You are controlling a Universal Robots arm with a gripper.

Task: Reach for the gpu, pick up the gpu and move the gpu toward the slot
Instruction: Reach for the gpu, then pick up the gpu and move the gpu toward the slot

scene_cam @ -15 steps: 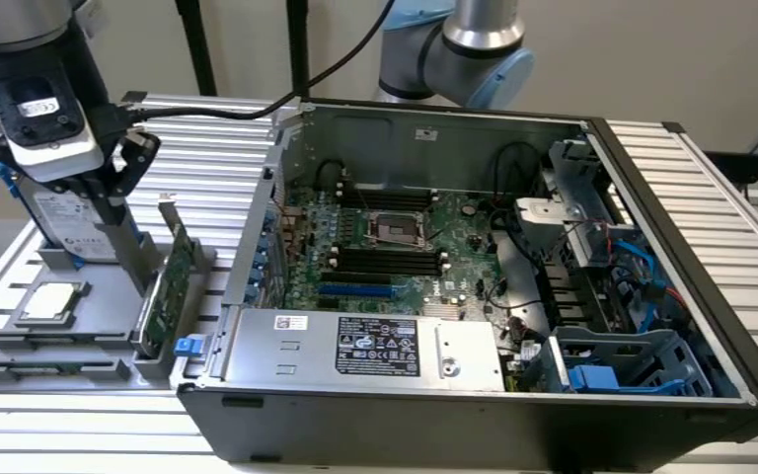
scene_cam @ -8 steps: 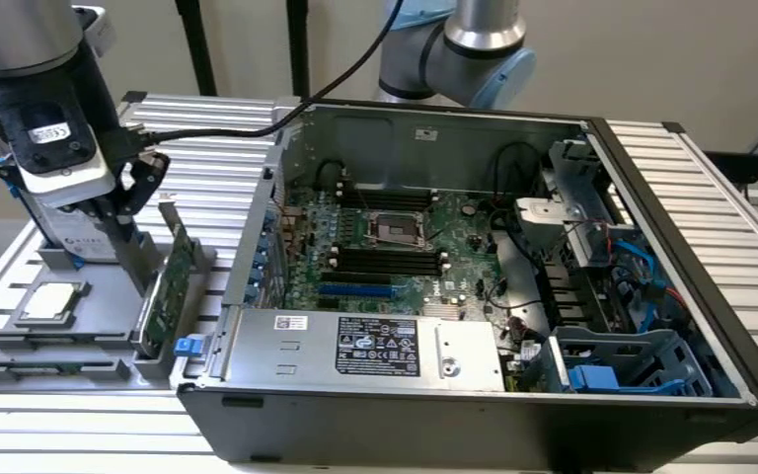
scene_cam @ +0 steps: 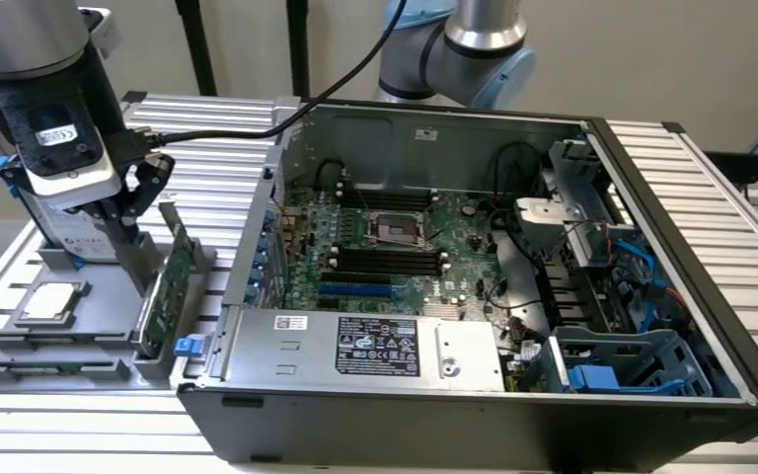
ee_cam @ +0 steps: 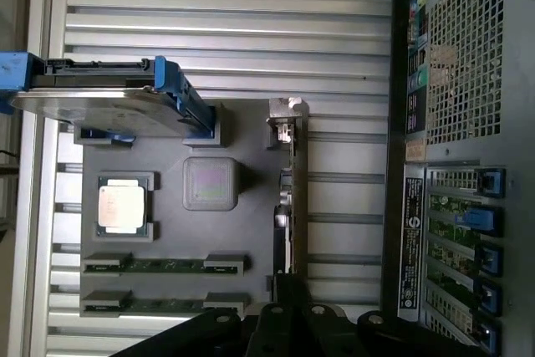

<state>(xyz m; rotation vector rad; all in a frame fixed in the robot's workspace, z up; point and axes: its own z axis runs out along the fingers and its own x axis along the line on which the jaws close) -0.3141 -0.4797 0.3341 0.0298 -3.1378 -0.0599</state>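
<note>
The gpu (scene_cam: 175,281) is a thin green card standing on edge in a grey holder (scene_cam: 90,370) on the exterior view's left, beside the open computer case (scene_cam: 485,425). Its silver bracket (scene_cam: 169,212) is at the far end. My gripper (scene_cam: 139,272) is still above the card, toward its near end. In the wrist view the gpu (ee_cam: 290,198) runs edge-on, with the bracket (ee_cam: 284,119) at one end. There my gripper (ee_cam: 289,294) sits at the card's other end. The motherboard (scene_cam: 393,247) with its slots lies inside the case.
On the grey holder lie a square silver chip (ee_cam: 124,205), a grey square block (ee_cam: 209,181) and two memory sticks (ee_cam: 163,263). A silver hard drive with blue rails (ee_cam: 109,98) stands at its far end. The case's rear panel (ee_cam: 460,123) is close beside the card.
</note>
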